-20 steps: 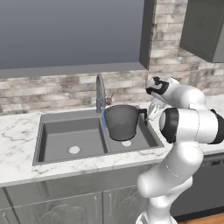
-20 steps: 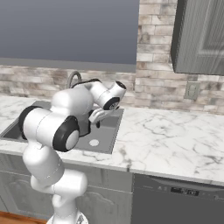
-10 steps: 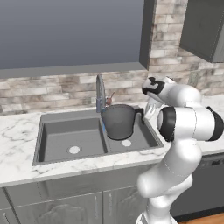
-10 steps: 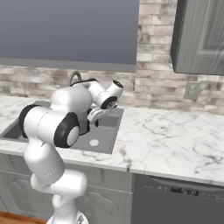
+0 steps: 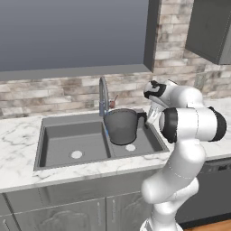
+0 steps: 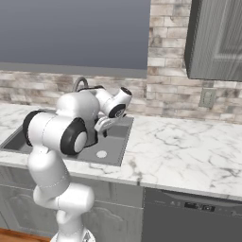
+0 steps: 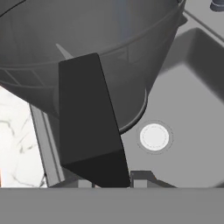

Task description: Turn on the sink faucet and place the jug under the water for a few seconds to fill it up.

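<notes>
The dark gray jug (image 5: 121, 127) hangs tilted over the right basin of the gray sink (image 5: 58, 145), above the round drain (image 5: 130, 147). My gripper (image 5: 145, 118) is shut on its black side handle (image 7: 89, 118) from the right. The faucet (image 5: 103, 94) rises behind the divider, with its reddish-brown lever (image 5: 113, 103) beside it. A thin blue stream of water (image 5: 106, 133) falls along the jug's left edge; whether it lands inside the jug I cannot tell. In the hand view the jug's wall (image 7: 87, 39) looms above the drain (image 7: 154, 136), with my gripper (image 7: 111, 180) below.
White marble counter (image 5: 18, 149) surrounds the sink, with a brick backsplash (image 5: 54, 94) behind. A wall cabinet (image 5: 212, 27) hangs at the upper right. In the right base view my arm hides the jug; the counter (image 6: 189, 146) runs right, with a dishwasher front (image 6: 194, 212) below.
My gripper has carried the jug a little to the left, toward the faucet's blue stream. The base has stayed put.
</notes>
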You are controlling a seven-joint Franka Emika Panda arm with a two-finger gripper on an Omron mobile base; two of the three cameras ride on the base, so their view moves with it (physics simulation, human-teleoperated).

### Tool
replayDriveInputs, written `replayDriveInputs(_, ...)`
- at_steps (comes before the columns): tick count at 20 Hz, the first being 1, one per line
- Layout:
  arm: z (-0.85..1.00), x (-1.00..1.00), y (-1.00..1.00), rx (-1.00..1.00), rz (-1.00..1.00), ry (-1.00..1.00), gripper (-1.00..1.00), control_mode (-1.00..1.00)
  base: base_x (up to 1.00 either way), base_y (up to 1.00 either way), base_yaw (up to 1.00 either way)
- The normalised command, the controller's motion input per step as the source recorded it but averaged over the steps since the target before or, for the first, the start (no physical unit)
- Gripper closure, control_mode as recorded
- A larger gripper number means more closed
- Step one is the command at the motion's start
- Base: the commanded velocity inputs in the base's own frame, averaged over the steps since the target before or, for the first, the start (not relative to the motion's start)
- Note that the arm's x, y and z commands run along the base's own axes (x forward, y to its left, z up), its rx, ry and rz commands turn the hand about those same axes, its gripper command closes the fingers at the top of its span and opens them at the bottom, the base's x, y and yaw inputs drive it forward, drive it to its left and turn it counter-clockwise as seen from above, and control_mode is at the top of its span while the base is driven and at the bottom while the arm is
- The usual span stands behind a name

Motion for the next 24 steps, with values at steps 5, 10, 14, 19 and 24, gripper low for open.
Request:
replayDriveInputs(5,-0.12,0.12,0.01,-0.02,0.0,0.0,1.0,-1.0,0.0,0.0,0.0)
replayDriveInputs(10,-0.1,0.17,0.1,0.0,0.0,0.0,1.0,-1.0,0.0,0.0,0.0)
replayDriveInputs(14,-0.08,0.16,0.1,0.0,0.0,0.0,1.0,-1.0,0.0,0.0,0.0)
replayDriveInputs(19,-0.05,0.19,0.08,0.0,0.0,0.0,1.0,-1.0,0.0,0.0,0.0)
replayDriveInputs(24,-0.03,0.16,0.06,0.0,0.0,0.0,1.0,-1.0,0.0,0.0,0.0)
